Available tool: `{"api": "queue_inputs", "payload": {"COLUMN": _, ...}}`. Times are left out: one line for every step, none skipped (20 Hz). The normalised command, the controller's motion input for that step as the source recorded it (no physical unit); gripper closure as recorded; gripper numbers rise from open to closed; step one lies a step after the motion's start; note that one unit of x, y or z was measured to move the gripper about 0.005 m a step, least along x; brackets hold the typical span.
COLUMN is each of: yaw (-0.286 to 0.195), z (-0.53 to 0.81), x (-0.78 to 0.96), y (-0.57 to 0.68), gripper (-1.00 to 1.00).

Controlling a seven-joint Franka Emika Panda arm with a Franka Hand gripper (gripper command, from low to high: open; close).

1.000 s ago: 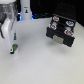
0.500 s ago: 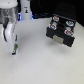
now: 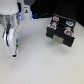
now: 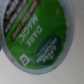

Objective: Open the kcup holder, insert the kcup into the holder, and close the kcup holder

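The white, rounded Franka gripper is hanging low over the pale tabletop at the exterior view's left, and the wrist view is being filled almost entirely by the small whitish kcup with its bright green foil lid, so the pod is sitting directly beneath the fingers, very close. Neither view is showing the fingertips clearly, so I cannot tell whether they are apart, together or already clamping the pod. The black boxy kcup holder, its drawer looking closed and its top showing rows of pods, is lying well apart toward the exterior view's right. Any carry is, in my judgement, going to run across the table in that direction.
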Motion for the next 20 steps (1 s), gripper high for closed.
{"api": "queue_inputs", "payload": {"yaw": -0.136, "z": 0.01, "x": 0.05, "y": 0.04, "gripper": 1.00}}
{"api": "queue_inputs", "payload": {"yaw": -0.124, "z": -0.03, "x": 0.07, "y": 0.03, "gripper": -1.00}}
{"api": "queue_inputs", "payload": {"yaw": -0.092, "z": 0.07, "x": 0.05, "y": 0.01, "gripper": 1.00}}
{"api": "queue_inputs", "payload": {"yaw": -0.071, "z": 0.14, "x": 0.05, "y": 0.01, "gripper": 1.00}}
{"api": "queue_inputs", "payload": {"yaw": -0.028, "z": 0.08, "x": 0.08, "y": 0.02, "gripper": 1.00}}
{"api": "queue_inputs", "payload": {"yaw": -0.025, "z": 0.13, "x": 0.09, "y": 0.02, "gripper": 1.00}}
{"api": "queue_inputs", "payload": {"yaw": -0.047, "z": 0.10, "x": 0.07, "y": 0.02, "gripper": 1.00}}
{"api": "queue_inputs", "payload": {"yaw": -0.032, "z": 0.31, "x": 0.08, "y": 0.05, "gripper": 1.00}}
{"api": "queue_inputs", "payload": {"yaw": -0.056, "z": 0.16, "x": 0.07, "y": 0.03, "gripper": 1.00}}
{"api": "queue_inputs", "payload": {"yaw": -0.036, "z": 0.27, "x": 0.07, "y": 0.02, "gripper": 1.00}}
{"api": "queue_inputs", "payload": {"yaw": -0.033, "z": 0.25, "x": 0.08, "y": 0.02, "gripper": 1.00}}
{"api": "queue_inputs", "payload": {"yaw": -0.031, "z": 0.36, "x": 0.10, "y": 0.03, "gripper": 1.00}}
{"api": "queue_inputs", "payload": {"yaw": -0.030, "z": 0.28, "x": 0.11, "y": 0.03, "gripper": 1.00}}
{"api": "queue_inputs", "payload": {"yaw": -0.019, "z": 0.39, "x": 0.11, "y": 0.12, "gripper": 1.00}}
{"api": "queue_inputs", "payload": {"yaw": 0.001, "z": 0.66, "x": 0.13, "y": 0.36, "gripper": 1.00}}
{"api": "queue_inputs", "payload": {"yaw": 0.002, "z": 0.73, "x": 0.12, "y": 0.41, "gripper": 1.00}}
{"api": "queue_inputs", "payload": {"yaw": 0.009, "z": 0.78, "x": 0.09, "y": 0.44, "gripper": 1.00}}
{"api": "queue_inputs", "payload": {"yaw": 0.007, "z": 0.87, "x": 0.11, "y": 0.49, "gripper": 1.00}}
{"api": "queue_inputs", "payload": {"yaw": 0.003, "z": 0.87, "x": 0.12, "y": 0.53, "gripper": 1.00}}
{"api": "queue_inputs", "payload": {"yaw": 0.000, "z": 0.88, "x": 0.12, "y": 0.55, "gripper": 1.00}}
